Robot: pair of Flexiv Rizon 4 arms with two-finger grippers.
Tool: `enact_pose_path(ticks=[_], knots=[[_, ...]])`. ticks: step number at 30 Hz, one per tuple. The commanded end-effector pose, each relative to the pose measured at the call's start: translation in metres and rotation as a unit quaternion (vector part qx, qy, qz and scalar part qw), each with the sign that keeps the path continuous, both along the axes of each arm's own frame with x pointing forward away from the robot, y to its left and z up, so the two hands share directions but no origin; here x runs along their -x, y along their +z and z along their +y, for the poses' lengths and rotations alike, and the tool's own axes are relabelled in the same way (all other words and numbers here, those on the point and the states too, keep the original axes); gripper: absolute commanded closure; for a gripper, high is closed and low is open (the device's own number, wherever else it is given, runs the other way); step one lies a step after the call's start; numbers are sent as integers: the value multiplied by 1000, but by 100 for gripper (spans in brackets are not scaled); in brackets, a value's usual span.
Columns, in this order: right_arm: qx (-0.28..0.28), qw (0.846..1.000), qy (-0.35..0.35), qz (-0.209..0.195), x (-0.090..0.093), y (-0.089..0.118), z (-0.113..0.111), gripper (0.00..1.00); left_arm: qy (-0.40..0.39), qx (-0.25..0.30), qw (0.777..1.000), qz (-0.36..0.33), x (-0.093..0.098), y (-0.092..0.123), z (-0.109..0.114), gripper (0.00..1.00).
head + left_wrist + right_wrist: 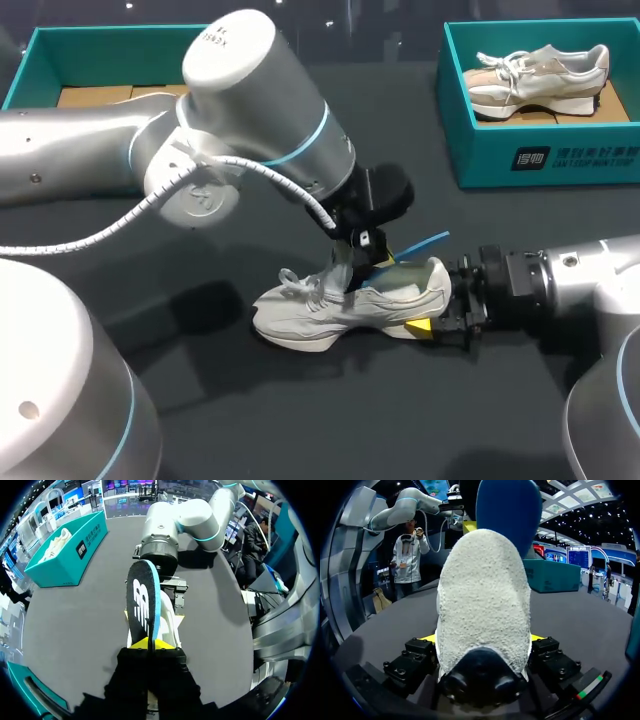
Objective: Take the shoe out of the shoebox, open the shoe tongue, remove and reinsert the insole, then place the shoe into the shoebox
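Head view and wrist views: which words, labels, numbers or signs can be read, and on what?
Shoebox front wall: white logo and characters, too blurred to read.
Insole in the left pincer: white logo mark, no legible words.
Left arm end cap: tiny dark print, too small to read.
Nothing reads clearly enough to quote.

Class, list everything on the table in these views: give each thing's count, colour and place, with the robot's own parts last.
table: 1, dark grey, under everything.
left shoebox: 1, teal, far left, no shoe visible inside.
right shoebox: 1, teal, far right.
boxed shoe: 1, cream, lying in the right shoebox.
shoe: 1, pale grey, table's middle.
insole: 1, black with blue edge, over the shoe.
left arm: 1, silver.
right arm: 1, silver.
left gripper: 1, yellow-tipped, shut on the insole.
right gripper: 1, yellow-tipped, shut on the shoe's heel.
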State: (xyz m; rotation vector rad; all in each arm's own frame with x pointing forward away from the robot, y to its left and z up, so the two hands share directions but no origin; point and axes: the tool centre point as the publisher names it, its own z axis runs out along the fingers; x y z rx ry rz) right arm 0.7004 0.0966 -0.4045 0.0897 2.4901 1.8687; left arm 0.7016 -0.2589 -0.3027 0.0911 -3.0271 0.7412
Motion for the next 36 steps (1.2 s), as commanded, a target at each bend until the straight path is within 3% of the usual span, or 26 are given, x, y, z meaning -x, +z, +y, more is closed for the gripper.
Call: enact_pose_path(ticks=[1,6,9,14,20,36], knots=[[3,1000,0,0,2,2,1,100,4,-10,1000,-3,-3,-3,-12,100],[3,1000,0,0,2,2,1,100,10,-9,1000,-15,-3,-5,-12,98],[3,1000,0,0,2,2,1,100,12,-2,1000,-22,-1,-4,-10,80],[3,1000,0,0,2,2,1,100,18,11,999,-42,5,0,-7,63],[3,1000,0,0,2,2,1,100,25,26,997,-71,12,4,-6,54],[3,1000,0,0,2,2,1,100,34,47,990,-125,20,-10,-17,53]])
